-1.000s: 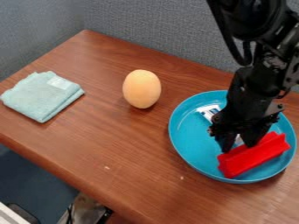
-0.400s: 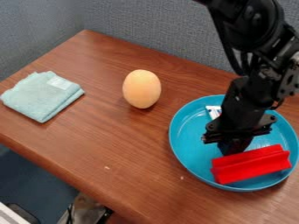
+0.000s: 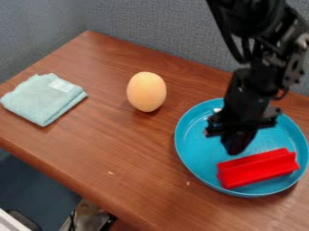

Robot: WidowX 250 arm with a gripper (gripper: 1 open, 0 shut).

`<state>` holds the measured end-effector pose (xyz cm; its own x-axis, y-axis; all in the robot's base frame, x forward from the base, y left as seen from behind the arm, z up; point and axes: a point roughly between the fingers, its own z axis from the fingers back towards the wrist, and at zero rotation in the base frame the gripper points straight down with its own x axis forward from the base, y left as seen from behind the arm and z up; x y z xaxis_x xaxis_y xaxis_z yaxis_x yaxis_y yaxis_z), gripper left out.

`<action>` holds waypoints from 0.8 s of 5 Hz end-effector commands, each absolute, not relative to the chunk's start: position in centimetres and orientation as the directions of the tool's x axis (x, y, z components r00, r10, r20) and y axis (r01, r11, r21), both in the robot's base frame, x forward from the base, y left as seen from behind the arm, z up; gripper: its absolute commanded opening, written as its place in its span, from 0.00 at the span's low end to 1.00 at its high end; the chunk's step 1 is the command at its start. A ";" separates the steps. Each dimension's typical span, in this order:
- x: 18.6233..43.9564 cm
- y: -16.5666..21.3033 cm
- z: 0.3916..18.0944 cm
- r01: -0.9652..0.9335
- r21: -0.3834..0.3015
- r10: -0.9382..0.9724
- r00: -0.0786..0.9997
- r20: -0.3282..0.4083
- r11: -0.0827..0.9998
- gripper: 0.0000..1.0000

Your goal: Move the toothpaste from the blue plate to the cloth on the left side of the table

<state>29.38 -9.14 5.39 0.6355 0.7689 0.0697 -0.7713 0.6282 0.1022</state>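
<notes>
My dark gripper [image 3: 237,143] points down over the middle of the blue plate [image 3: 196,150], at the right of the table [image 3: 108,144], and its fingers are shut. Of the toothpaste [image 3: 219,113] only a small white bit shows at the gripper's left side. The rest is hidden behind the fingers. The cloth [image 3: 42,97] lies folded at the table's far left edge, far from the gripper.
A red rectangular block [image 3: 257,168] lies in the plate just in front of and to the right of the gripper. An orange egg shape [image 3: 146,91] stands on the table between the plate and the cloth.
The fingers stood open over the plate a second ago and have shut. The gripper has since lifted slightly and shifted a little left. The red block lies flatter and lower in the plate.
</notes>
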 end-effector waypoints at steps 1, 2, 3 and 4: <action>30.0 -7.9 9.7 -0.800 0.025 0.798 0.599 0.069 0.599 0.00; 30.2 -5.5 12.1 -0.833 -0.004 0.832 0.552 0.051 0.553 0.00; 30.3 -2.5 14.1 -0.863 -0.013 0.863 0.505 0.019 0.505 0.00; 29.5 0.5 15.0 -0.881 -0.020 0.881 0.473 0.007 0.473 0.00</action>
